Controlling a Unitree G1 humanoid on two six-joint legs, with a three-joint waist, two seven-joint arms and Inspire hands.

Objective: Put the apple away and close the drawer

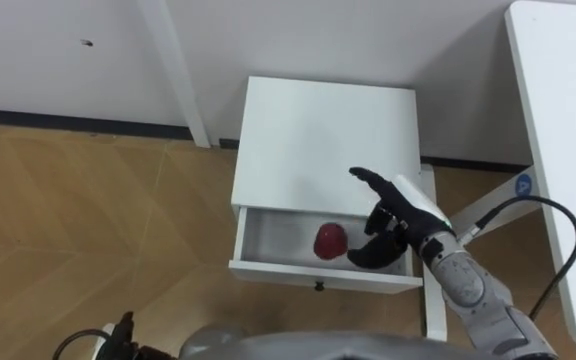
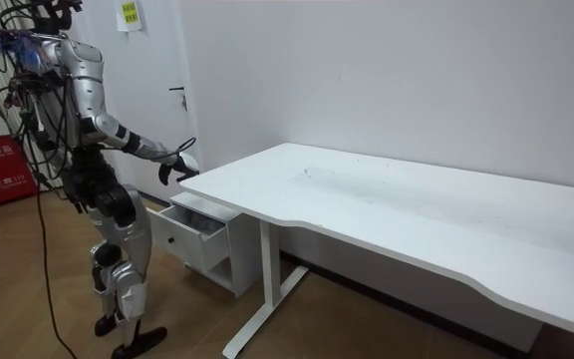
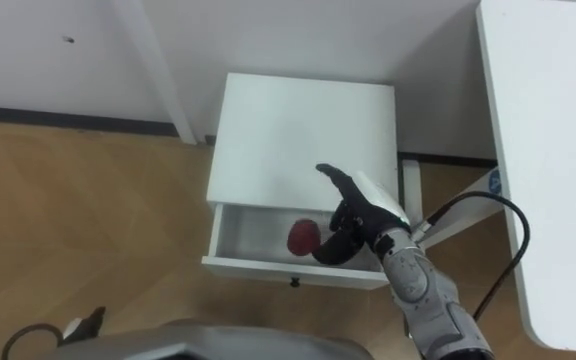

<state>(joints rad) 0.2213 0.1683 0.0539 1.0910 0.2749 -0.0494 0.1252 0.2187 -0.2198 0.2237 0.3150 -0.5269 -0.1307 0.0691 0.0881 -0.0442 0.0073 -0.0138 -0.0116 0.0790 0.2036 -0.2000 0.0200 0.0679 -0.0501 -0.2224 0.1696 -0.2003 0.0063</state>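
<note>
Since the apple (image 1: 330, 240) already sits inside the open drawer (image 1: 268, 233), just left of the right hand (image 1: 393, 225), I'd call the put half done; closing is the step in hand. Nearest first: left hand (image 1: 120, 332) is low by the robot's side, well left of and below the right one, and it's open. Right hand hovers over the drawer's right end, one finger stretched toward the cabinet top, the other fingers (image 1: 366, 256) loosely bent, holding nothing. Its nearest fingertips are just beside the apple; can't tell if they touch. To close cleanly: lift the hand clear of the drawer box first, bring it robot-side to the drawer front (image 1: 288, 270) just below the hand, then press flat near the small knob (image 1: 319, 287) at mid-front so it slides straight and doesn't rack. Push slow, since the apple is round and will likely roll toward the back. Main risk as I see it: fingers pinched between front and cabinet if the hand isn't out first. Beyond the hand, the cabinet top (image 1: 318, 130) is plain white. Right of the hand runs the edge of a long white surface (image 1: 568, 150). Past the cabinet are dark skirting (image 1: 68, 120) and a white wall (image 1: 368, 40), with wood floor (image 1: 88, 220) off to the left. Room view: robot stands upright at the cabinet, arm reached out over it.
</note>
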